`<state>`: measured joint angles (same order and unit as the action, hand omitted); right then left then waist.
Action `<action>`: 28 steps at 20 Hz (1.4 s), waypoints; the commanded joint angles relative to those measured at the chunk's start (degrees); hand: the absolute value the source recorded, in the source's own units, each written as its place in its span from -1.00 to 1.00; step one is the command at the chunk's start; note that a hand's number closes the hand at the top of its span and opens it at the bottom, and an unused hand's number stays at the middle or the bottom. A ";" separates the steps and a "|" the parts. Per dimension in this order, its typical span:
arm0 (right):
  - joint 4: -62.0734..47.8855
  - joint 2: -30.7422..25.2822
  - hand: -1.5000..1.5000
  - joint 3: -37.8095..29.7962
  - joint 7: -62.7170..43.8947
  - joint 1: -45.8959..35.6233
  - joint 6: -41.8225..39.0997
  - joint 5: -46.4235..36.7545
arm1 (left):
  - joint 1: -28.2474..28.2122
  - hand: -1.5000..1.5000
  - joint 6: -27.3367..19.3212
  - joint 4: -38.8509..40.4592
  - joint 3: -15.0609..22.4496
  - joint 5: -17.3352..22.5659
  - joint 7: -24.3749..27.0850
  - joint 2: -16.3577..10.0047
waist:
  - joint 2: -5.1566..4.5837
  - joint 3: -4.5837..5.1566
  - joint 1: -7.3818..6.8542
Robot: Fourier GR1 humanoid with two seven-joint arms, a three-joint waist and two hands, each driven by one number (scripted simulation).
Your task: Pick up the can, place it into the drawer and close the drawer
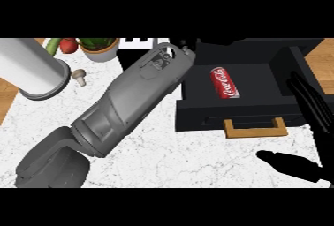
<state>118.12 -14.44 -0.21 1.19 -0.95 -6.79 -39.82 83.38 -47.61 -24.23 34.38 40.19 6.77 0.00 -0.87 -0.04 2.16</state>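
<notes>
A red can (225, 82) lies on its side inside the open black drawer (195, 112), label up, with nothing touching it. The drawer's wooden handle (256, 129) faces me at its front. My left forearm runs from the lower left up to the drawer's back left corner. My left hand (187, 43) shows only as a dark shape against the black cabinet there. My right hand (309, 103) is open at the right edge, its fingers stretched along the drawer's right side, above and clear of the can. Its thumb (290, 165) hangs below the drawer front.
A tall white cylinder (36, 66) stands at the back left of the marble counter (195, 159). Near it are a small mushroom (79, 77), a potted plant (99, 47) and a red vegetable (67, 44). Wooden floor shows past the counter's left and right edges.
</notes>
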 commanded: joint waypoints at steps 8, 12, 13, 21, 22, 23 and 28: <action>-20.84 0.76 -1.00 4.99 2.46 -4.44 11.15 -18.43 | -1.35 -1.00 1.01 -4.88 -0.35 -2.63 -5.49 -3.67 | 0.94 0.00 -2.88; -24.91 4.66 -1.00 5.48 1.65 -6.65 16.16 -19.94 | -4.60 -1.00 1.70 -12.30 0.48 -3.88 -10.38 -9.41 | 1.41 0.04 -3.91; -30.11 4.21 -1.00 3.17 1.24 -12.11 15.53 -19.32 | -5.18 -1.00 0.57 -13.63 1.90 -5.06 -10.93 -8.49 | 1.31 0.03 -4.37; -46.99 5.33 -1.00 0.21 5.36 -17.24 25.79 -22.47 | -11.13 -1.00 2.52 -23.12 0.92 -6.53 -14.34 -16.99 | 0.95 0.00 -5.04; -49.34 7.25 -1.00 1.75 3.47 -17.99 27.45 -25.70 | -8.71 -1.00 2.27 -23.59 1.65 -6.92 -17.55 -17.64 | 1.01 -0.03 -5.47; -51.29 5.48 -1.00 -0.18 5.72 -19.10 27.54 -23.83 | -9.70 -1.00 1.69 -24.33 1.71 -7.33 -17.12 -16.98 | 0.88 -0.04 -4.96; -60.80 4.99 -1.00 -2.22 5.13 -25.05 31.23 -27.15 | -11.30 -1.00 1.73 -28.82 1.30 -7.62 -19.54 -19.92 | 0.61 -0.06 -5.92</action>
<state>67.71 -10.44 -1.10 6.13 -23.95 21.42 -66.04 73.21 -45.52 -50.03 35.72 33.11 -11.04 -18.12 1.23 1.41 -3.07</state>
